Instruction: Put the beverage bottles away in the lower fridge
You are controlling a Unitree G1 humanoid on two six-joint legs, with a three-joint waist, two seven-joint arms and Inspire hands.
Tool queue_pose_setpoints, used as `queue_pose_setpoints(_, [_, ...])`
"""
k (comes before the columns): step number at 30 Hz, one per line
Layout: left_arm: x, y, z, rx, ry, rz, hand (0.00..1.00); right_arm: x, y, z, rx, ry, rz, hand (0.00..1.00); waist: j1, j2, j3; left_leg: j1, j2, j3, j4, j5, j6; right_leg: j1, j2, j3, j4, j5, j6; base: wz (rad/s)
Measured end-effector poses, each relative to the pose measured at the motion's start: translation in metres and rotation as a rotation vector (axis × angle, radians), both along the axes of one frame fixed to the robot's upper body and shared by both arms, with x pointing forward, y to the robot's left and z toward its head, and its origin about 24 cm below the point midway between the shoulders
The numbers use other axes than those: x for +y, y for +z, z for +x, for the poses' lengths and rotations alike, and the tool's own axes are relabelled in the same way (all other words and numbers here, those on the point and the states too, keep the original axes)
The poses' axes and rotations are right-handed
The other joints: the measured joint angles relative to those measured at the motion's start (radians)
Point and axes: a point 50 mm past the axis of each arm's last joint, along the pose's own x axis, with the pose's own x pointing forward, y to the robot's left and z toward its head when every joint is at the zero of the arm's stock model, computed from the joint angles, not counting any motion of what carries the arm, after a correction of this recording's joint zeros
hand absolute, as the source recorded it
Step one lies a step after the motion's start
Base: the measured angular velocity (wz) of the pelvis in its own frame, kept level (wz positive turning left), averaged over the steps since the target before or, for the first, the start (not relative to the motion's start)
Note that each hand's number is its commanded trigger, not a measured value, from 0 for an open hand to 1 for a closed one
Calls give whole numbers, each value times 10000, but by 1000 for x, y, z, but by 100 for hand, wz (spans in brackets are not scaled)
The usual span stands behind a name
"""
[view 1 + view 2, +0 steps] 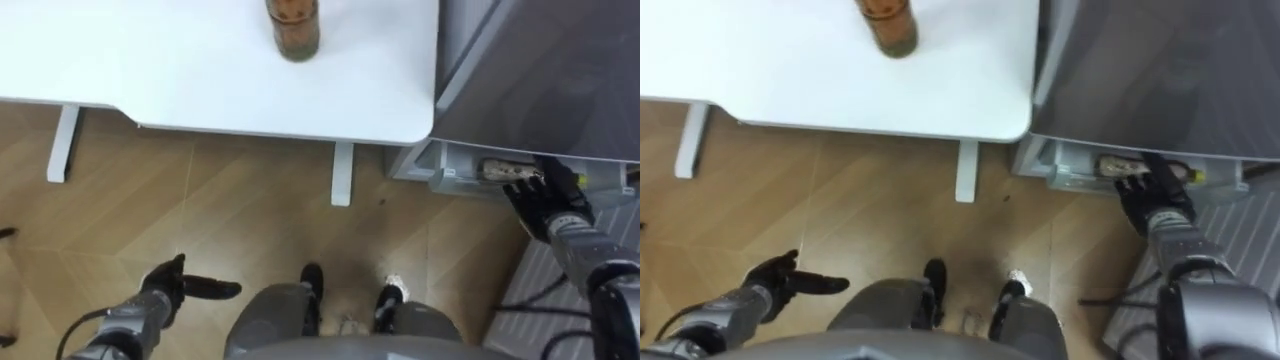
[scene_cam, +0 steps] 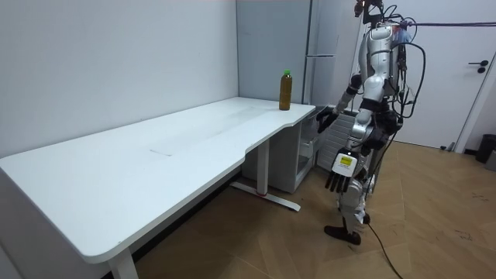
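A brown drink bottle (image 1: 292, 25) with a green cap stands near the white table's (image 1: 200, 90) far end, beside the grey fridge (image 1: 560, 80). In the room view the bottle (image 2: 285, 90) is upright at the table's corner. My right hand (image 1: 545, 200) reaches forward, fingers straight, to the pulled-out lower drawer of the fridge (image 1: 460, 178), where a drink bottle with a yellow-green cap lies. My left hand (image 1: 180, 285) hangs low over the floor, fingers straight and holding nothing. I stand at the table's end, facing the fridge.
A table leg (image 1: 342, 175) stands just ahead of my feet, another leg (image 1: 62, 145) to the left. Wooden floor (image 1: 230, 220) lies open between them. A ribbed grey panel (image 1: 540, 300) lies on the floor at the right.
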Motion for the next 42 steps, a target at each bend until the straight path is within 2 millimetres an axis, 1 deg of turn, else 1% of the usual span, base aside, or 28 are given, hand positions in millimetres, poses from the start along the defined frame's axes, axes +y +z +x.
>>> queue_pose_setpoints(1, [-1,0,-1,-8,6,-18,0,1,-5,-9,265,171,-60,0,12,-5,-40,175,5,10,-147,-1,-2,164,23,-3,-122,7,5,0])
queue_pose_setpoints(3, [-1,-2,-8,94,170,-65,0,3,-13,-24,652,160,-5,0,-12,14,-70,522,41,58,-327,-8,-14,539,69,-44,-399,96,-2,-7])
queue_pose_setpoints(4, [-1,-4,-15,197,306,-72,0,7,-20,-38,1052,356,-22,0,-7,12,-116,797,69,78,-456,-26,-38,853,127,-39,-640,154,-1,-7])
queue_pose_setpoints(5, [-1,-5,-18,254,319,-60,0,9,-23,-44,1247,484,-12,0,-5,4,-135,923,90,82,-496,-44,-55,994,166,-12,-731,182,-2,-10])
queue_pose_setpoints(6, [-1,-6,-22,298,373,-34,0,17,-30,-57,1677,824,63,0,-11,-34,-174,1133,123,96,-536,-88,-94,1227,233,41,-869,195,-13,-8])
queue_pose_setpoints(7, [0,-7,-31,488,464,-50,0,25,-37,-68,2086,1226,124,0,-15,-57,-210,1294,141,94,-599,-107,-116,1400,267,40,-958,195,-14,-8])
queue_pose_setpoints(8, [-2,-9,-34,541,494,-94,0,31,-41,-76,2407,1549,160,0,-63,-56,-240,1389,157,93,-618,-123,-140,1510,298,61,-1034,200,-22,0])
queue_pose_setpoints(9, [-3,-9,-36,591,504,-125,0,33,-43,-80,2553,1719,151,0,-138,-45,-236,1438,161,91,-619,-127,-145,1575,303,53,-1066,201,-24,0])
queue_pose_setpoints(10, [-6,-11,-39,658,543,-200,0,37,-46,-86,2810,2004,138,0,-208,-21,-256,1481,166,82,-620,-129,-148,1677,325,53,-1171,207,-29,0])
queue_pose_setpoints(11, [-7,-11,-40,667,569,-243,0,38,-47,-89,2903,2083,147,0,-220,-12,-253,1539,169,83,-623,-131,-150,1745,333,66,-1205,219,-30,0])
queue_pose_setpoints(12, [-9,-13,-46,722,719,-315,0,41,-49,-96,3090,2311,148,0,-230,-7,-244,1651,168,83,-626,-153,-157,1884,337,61,-1245,218,-29,0])
queue_pose_setpoints(13, [-10,-13,-47,666,903,-381,0,43,-51,-101,3263,2529,143,0,-296,-15,-236,1798,169,76,-632,-182,-160,2069,352,58,-1366,220,-24,0])
queue_pose_setpoints(16, [-10,-15,-56,819,1073,-408,0,46,-53,-105,3557,3171,-46,0,-486,-52,-212,2073,159,60,-643,-244,-157,2334,355,39,-1537,195,14,0])
queue_pose_setpoints(18, [-10,-14,-57,724,1195,-422,0,47,-53,-107,3785,3666,-254,0,-524,-82,-204,2139,155,59,-649,-261,-154,2431,356,46,-1542,193,17,0])
queue_pose_setpoints(19, [-9,-14,-57,623,1392,-425,0,47,-54,-110,4059,4180,-496,0,-560,-112,-203,2166,148,50,-666,-262,-153,2538,357,33,-1533,195,20,3])
queue_pose_setpoints(21, [-10,-14,-59,591,1671,-353,0,49,-56,-116,4541,4871,-820,0,-551,-147,-175,2268,139,42,-710,-262,-153,2632,356,23,-1543,193,24,2])
queue_pose_setpoints(23, [-10,-14,-60,571,1881,-330,0,52,-58,-121,5120,5994,-1257,0,-540,-170,-182,2343,139,39,-736,-269,-162,2667,362,51,-1549,192,25,-2])
queue_pose_setpoints(25, [-12,-15,-62,621,1971,-289,0,53,-60,-129,6000,7528,-1982,0,-545,-168,-168,2517,132,42,-807,-290,-169,2842,370,67,-1656,192,25,0])
queue_pose_setpoints(26, [-12,-15,-63,642,2041,-300,0,53,-60,-131,6179,7842,-2136,0,-514,-160,-167,2562,135,42,-806,-310,-173,2858,380,76,-1702,192,26,-6])
queue_pose_setpoints(28, [-13,-17,-68,805,2325,-352,0,55,-61,-137,6767,9090,-2674,0,-451,-197,-150,2755,139,62,-862,-352,-194,2978,393,134,-1720,162,44,-9])
queue_pose_setpoints(31, [-15,-18,-74,983,2472,-419,0,54,-61,-134,6850,9653,-3137,0,-453,-213,-144,2815,148,110,-867,-386,-193,3006,400,212,-1711,145,44,-7])
queue_pose_setpoints(35, [-15,-19,-77,1076,2612,-456,0,57,-62,-133,6905,10047,-3381,0,-443,-250,-160,2844,146,105,-875,-398,-194,3046,399,203,-1712,145,44,0])
queue_pose_setpoints(37, [-14,-19,-80,1137,2722,-449,0,59,-62,-134,6984,10184,-3474,0,-442,-296,-130,2940,144,110,-932,-399,-194,3131,402,265,-1738,143,47,0])
queue_pose_setpoints(38, [-14,-19,-79,1109,2762,-443,0,59,-62,-135,7016,10182,-3475,0,-450,-323,-129,2973,141,116,-952,-401,-195,3158,400,279,-1748,140,50,-4])
queue_pose_setpoints(41, [-16,-19,-81,1179,3023,-65,0,60,-63,-137,7136,10201,-3508,0,-467,-333,-139,3056,137,127,-937,-439,-185,3313,401,286,-1837,137,55,0])
queue_pose_setpoints(42, [-17,-19,-81,1182,3182,157,0,60,-63,-137,7119,10205,-3501,0,-466,-306,-156,3103,134,122,-936,-453,-186,3357,403,289,-1839,135,59,0])
